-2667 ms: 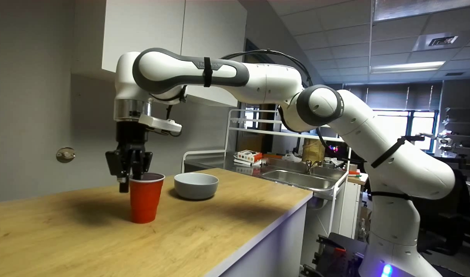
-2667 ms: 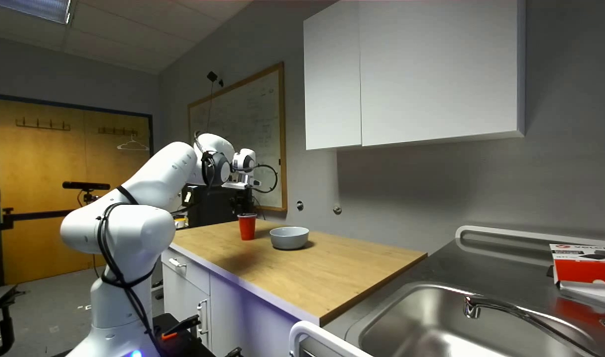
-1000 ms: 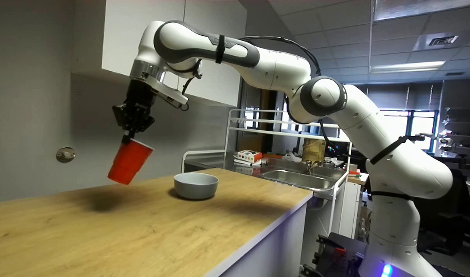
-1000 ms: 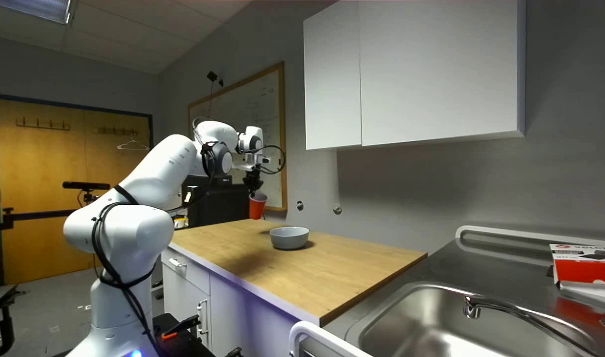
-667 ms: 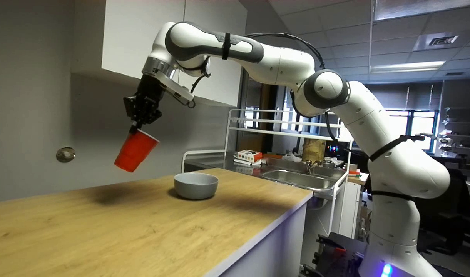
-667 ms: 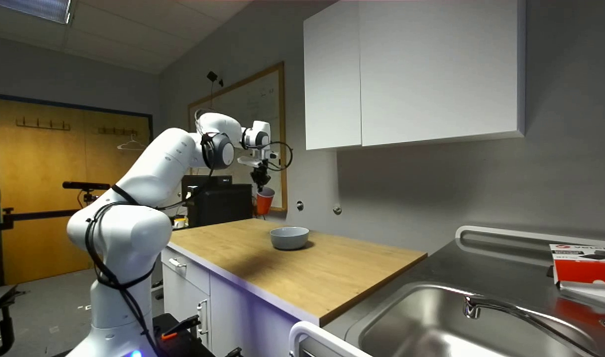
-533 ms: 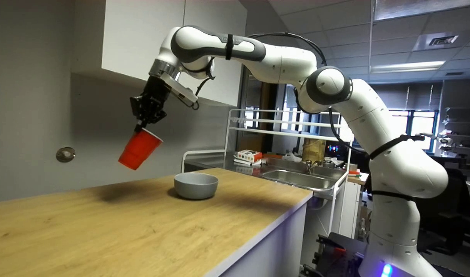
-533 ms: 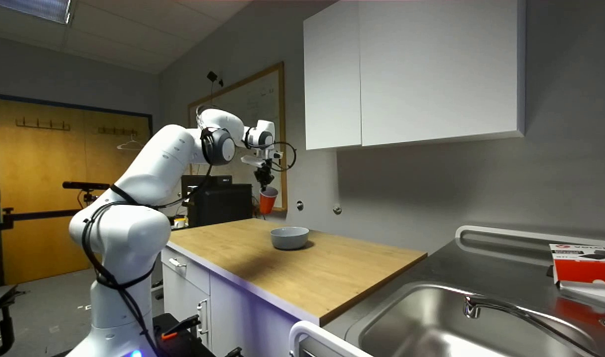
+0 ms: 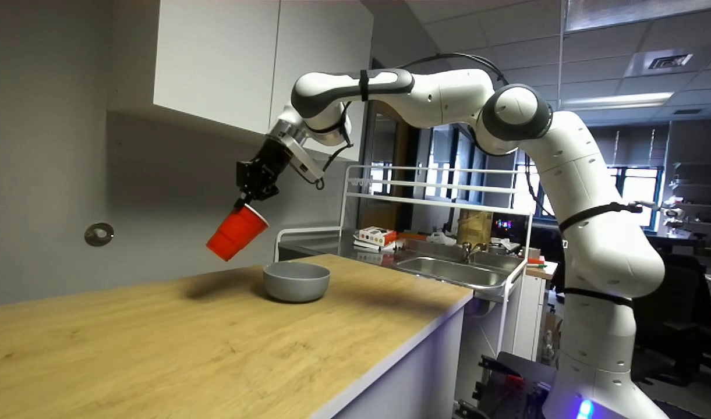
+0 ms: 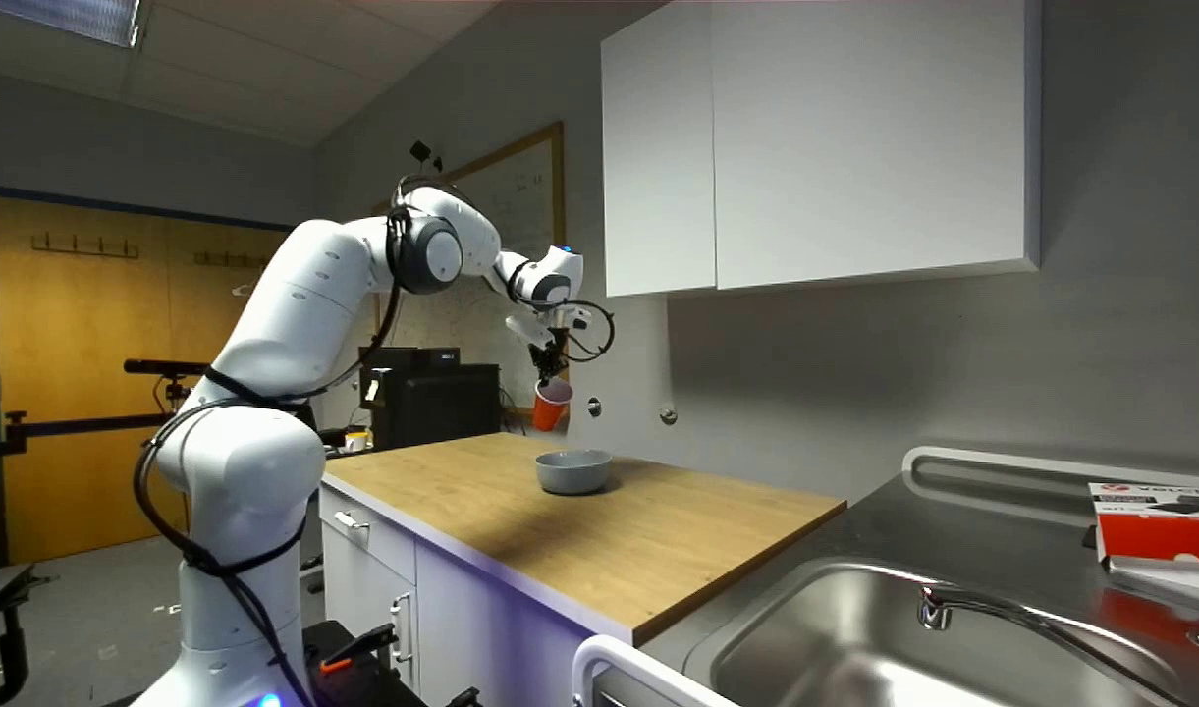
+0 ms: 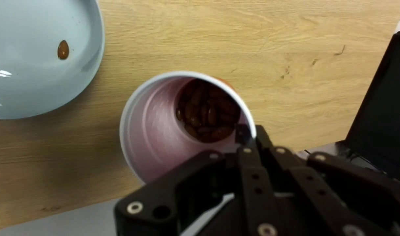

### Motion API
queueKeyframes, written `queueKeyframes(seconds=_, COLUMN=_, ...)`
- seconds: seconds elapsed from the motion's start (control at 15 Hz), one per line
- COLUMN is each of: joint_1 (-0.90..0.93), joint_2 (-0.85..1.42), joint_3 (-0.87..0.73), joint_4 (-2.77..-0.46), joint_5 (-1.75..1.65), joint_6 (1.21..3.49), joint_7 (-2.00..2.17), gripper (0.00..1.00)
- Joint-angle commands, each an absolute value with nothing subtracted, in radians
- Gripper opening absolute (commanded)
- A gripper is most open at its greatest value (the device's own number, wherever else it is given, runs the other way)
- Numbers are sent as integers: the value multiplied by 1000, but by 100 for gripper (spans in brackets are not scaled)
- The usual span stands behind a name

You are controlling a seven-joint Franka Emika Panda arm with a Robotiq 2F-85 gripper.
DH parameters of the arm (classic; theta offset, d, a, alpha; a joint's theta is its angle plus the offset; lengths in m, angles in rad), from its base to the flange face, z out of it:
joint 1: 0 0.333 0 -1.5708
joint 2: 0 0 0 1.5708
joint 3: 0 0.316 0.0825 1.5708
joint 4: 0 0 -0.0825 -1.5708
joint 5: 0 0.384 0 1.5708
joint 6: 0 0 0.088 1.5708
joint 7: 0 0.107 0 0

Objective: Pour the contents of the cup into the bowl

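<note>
Tool (image 11: 253, 134) is clamped on the wall of the cup (image 9: 237, 234) at its rim, gripping it from inside and out; the cup hangs just below it, in the air above the surface (image 9: 174, 343). The next move turns on the bowl (image 9: 297, 289): it rests on the surface, lower down and right of the cup in an exterior view, the two apart. In the wrist view it lies left of the cup, partly out of frame.

The cup's long axis slants. In both exterior views its mouth is up and right, its base down and left, so the mouth leans to the bowl's side, yet short of level. Almonds (image 11: 206, 111) sit at the bottom of the cup; one almond (image 11: 63, 49) lies in the bowl.

I judge the pour not yet begun. The mouth probably needs to come over the bowl, then tip past level; tipping here would likely spill almonds short of it.
</note>
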State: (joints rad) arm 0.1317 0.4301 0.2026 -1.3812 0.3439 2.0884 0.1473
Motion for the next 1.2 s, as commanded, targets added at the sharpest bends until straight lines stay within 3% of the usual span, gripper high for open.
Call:
queueKeyframes(seconds=0.0, joint_1=85, joint_2=282, joint_3=215, joint_4=-1625, joint_5=484, joint_6=2226, joint_7=45, gripper=2)
queueKeyframes(seconds=0.53, joint_1=60, joint_2=55, joint_3=223, joint_4=-2067, joint_5=1017, joint_6=2508, joint_7=-343, gripper=2)
queueKeyframes(seconds=1.13, joint_1=85, joint_2=-146, joint_3=201, joint_4=-2304, joint_5=1695, joint_6=2618, joint_7=-880, gripper=2)
